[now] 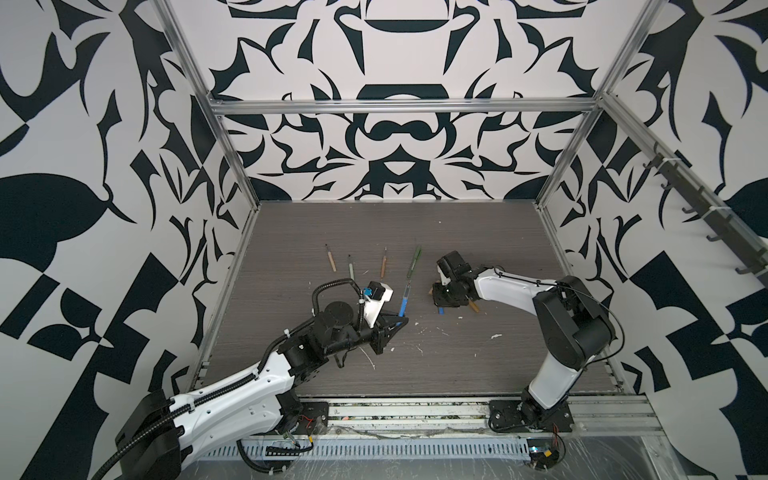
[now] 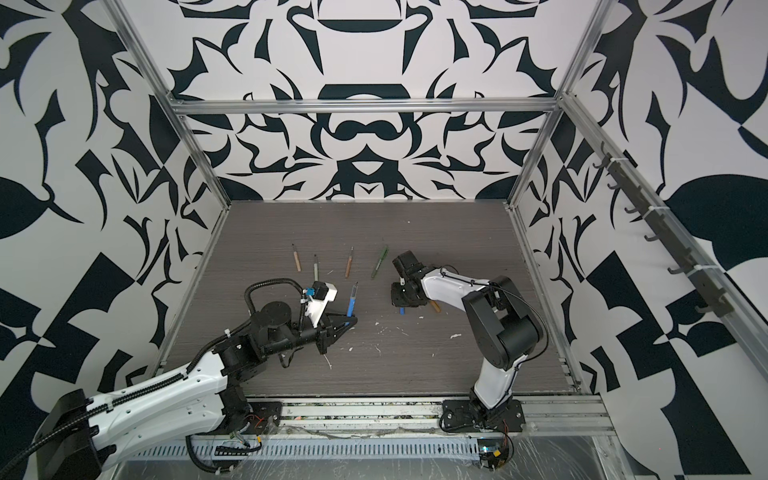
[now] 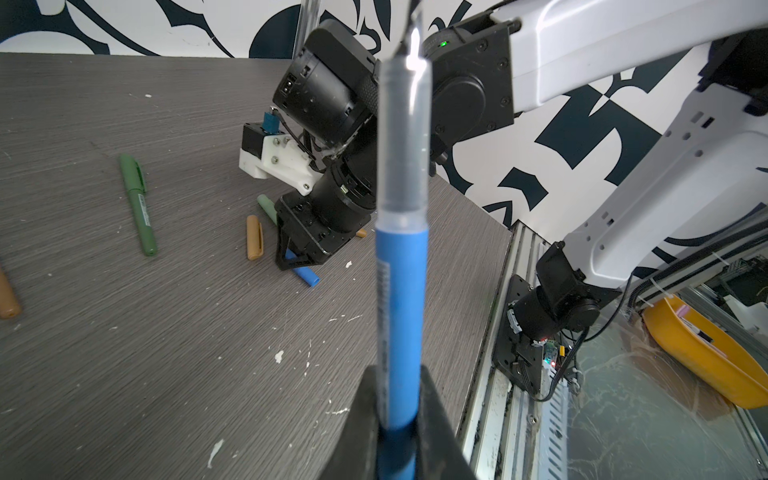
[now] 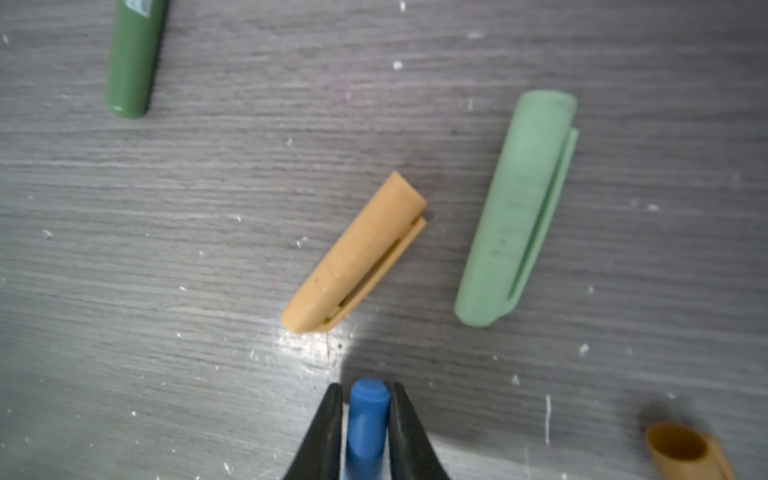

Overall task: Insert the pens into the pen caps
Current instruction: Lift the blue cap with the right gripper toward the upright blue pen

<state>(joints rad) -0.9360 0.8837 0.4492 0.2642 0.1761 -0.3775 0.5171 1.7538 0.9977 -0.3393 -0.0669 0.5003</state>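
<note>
looks like a robotics lab test cell: aluminium frame (image 1: 399, 106) hung with black-and-white patterned panels (image 1: 399, 166), a left arm (image 1: 232, 390) and right arm (image 1: 507, 286) bolted to a front rail (image 1: 415, 409), scuffed grey tabletop (image 1: 457, 374) (flecked white), bare wiring (image 1: 542, 454)

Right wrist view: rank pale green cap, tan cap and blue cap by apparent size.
1. pale green cap
2. tan cap
3. blue cap: partly hidden by the fingers and cut off, so unsure
</note>
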